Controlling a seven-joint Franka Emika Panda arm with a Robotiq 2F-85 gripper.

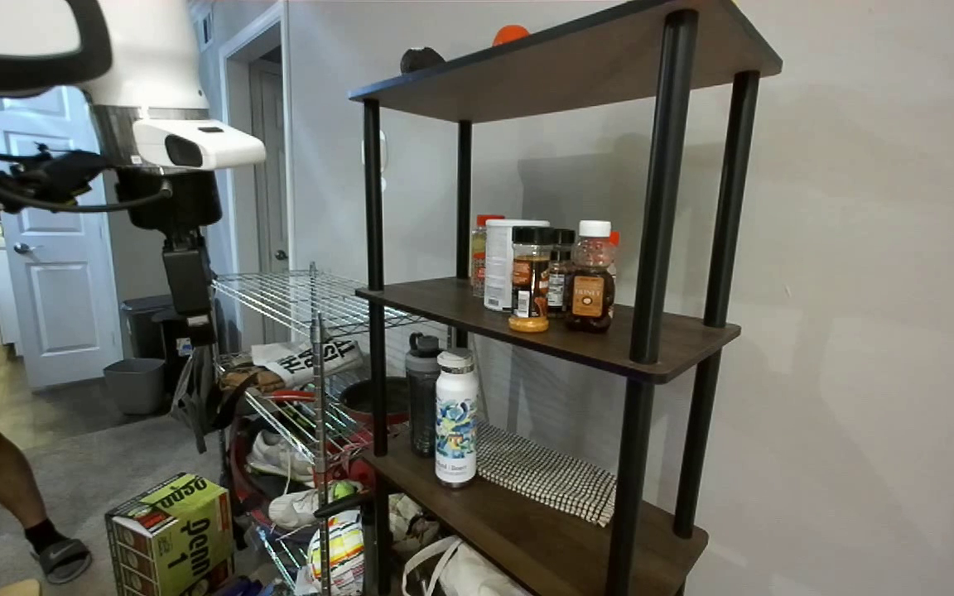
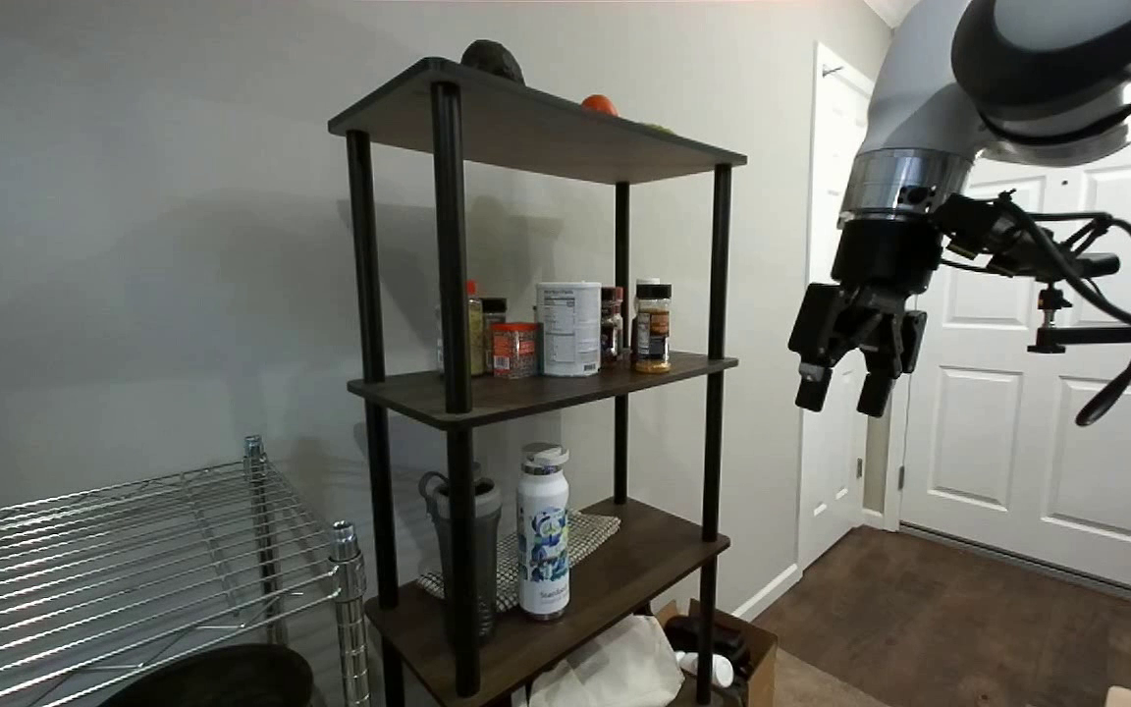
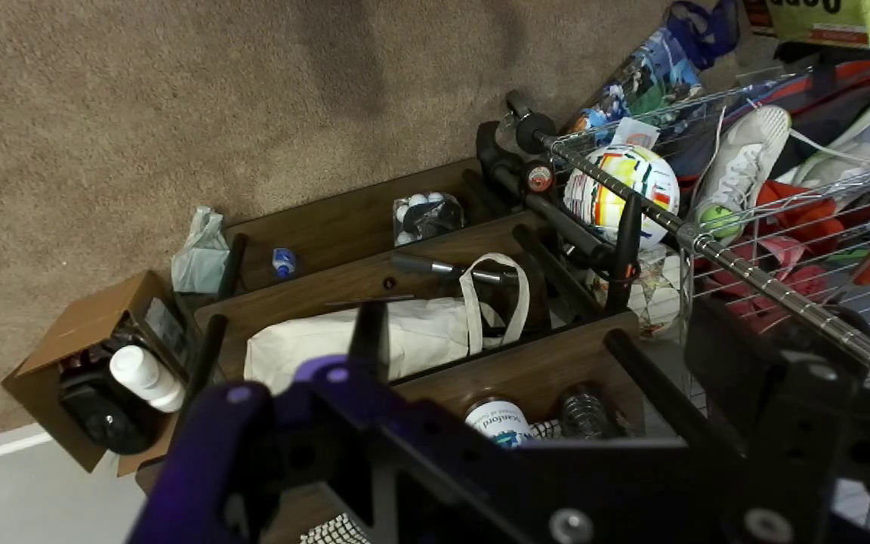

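Gripper [image 2: 844, 391], jaws spread wide, empty

Well apart from it, a seasoning jar [image 2: 653, 332] stands upright on the second shelf [image 2: 546, 391] from the top. You appear to be pre-grasp; reaching in would call for a level approach between posts [image 2: 719, 265].

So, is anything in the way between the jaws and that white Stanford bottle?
Nothing visible blocks the white Stanford bottle from the front. The dark wooden shelf above it would probably stop the jaws coming straight down, though.
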